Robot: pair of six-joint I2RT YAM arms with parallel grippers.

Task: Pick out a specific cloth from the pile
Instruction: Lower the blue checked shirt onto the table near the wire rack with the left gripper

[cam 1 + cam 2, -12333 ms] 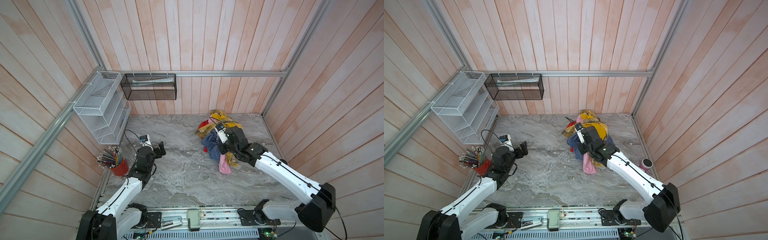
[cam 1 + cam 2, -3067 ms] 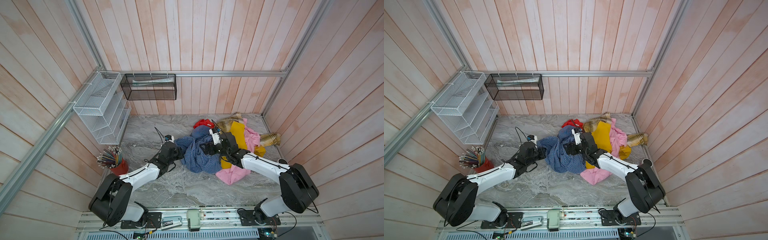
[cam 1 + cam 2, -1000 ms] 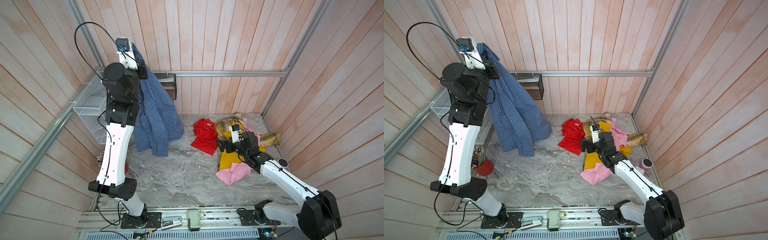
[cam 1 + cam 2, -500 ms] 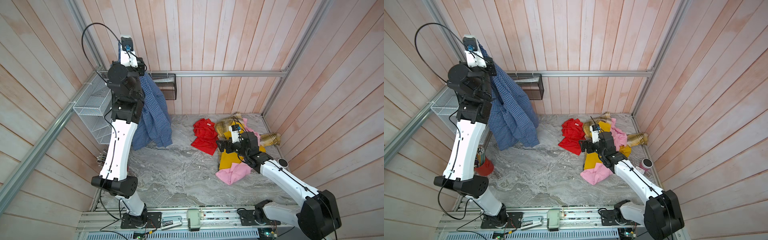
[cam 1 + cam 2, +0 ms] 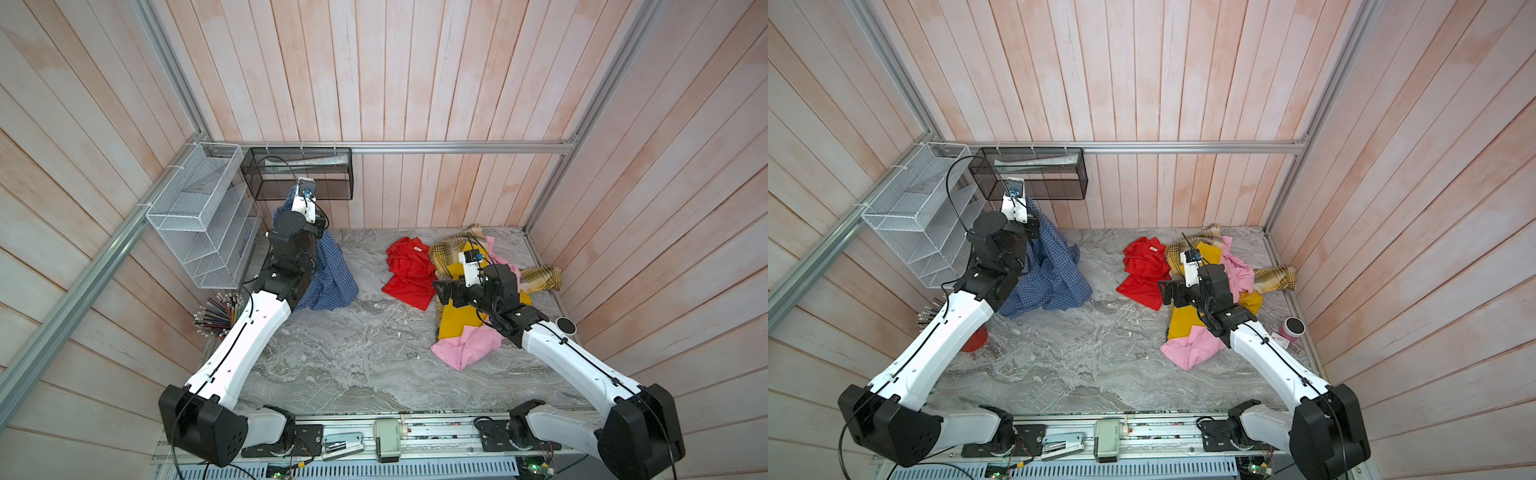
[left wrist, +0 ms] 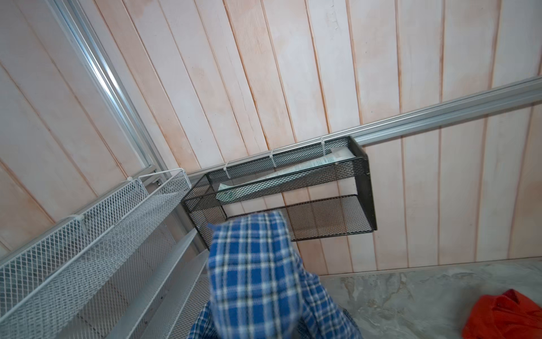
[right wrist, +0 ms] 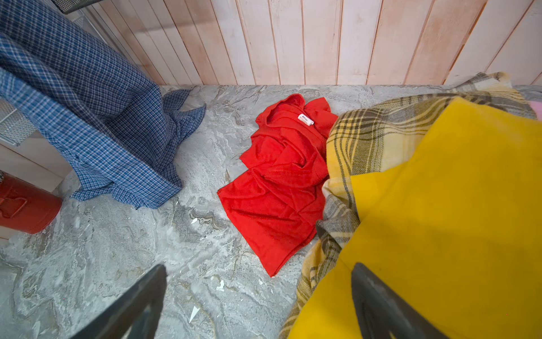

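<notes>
The cloth [image 5: 332, 278], a blue check shirt-like fabric, hangs from my left gripper [image 5: 296, 199], which is raised near the back left corner and shut on its top. Its lower part bunches on the marble table [image 5: 353, 353]. In the left wrist view the cloth [image 6: 252, 278] covers the jaws entirely. The pile [image 5: 461, 291] lies at the right: a red cloth [image 7: 281, 176], yellow-brown plaid [image 7: 366, 135], mustard yellow [image 7: 454, 205] and pink [image 5: 465, 349]. My right gripper [image 7: 258, 308] hovers open at the pile's left edge, holding nothing, with one finger over the mustard fabric.
A white wire rack [image 5: 199, 232] and a black mesh basket [image 5: 299, 174] hang on the walls close behind the left gripper. A red cup of pencils [image 5: 216, 320] stands at the left wall. A small pink can [image 5: 1292, 328] with a dark, white-rimmed top sits by the right wall.
The left arm has come down from high up, lowering the blue check cloth so that its bottom now heaps on the table at the back left. The right arm has stayed still.
</notes>
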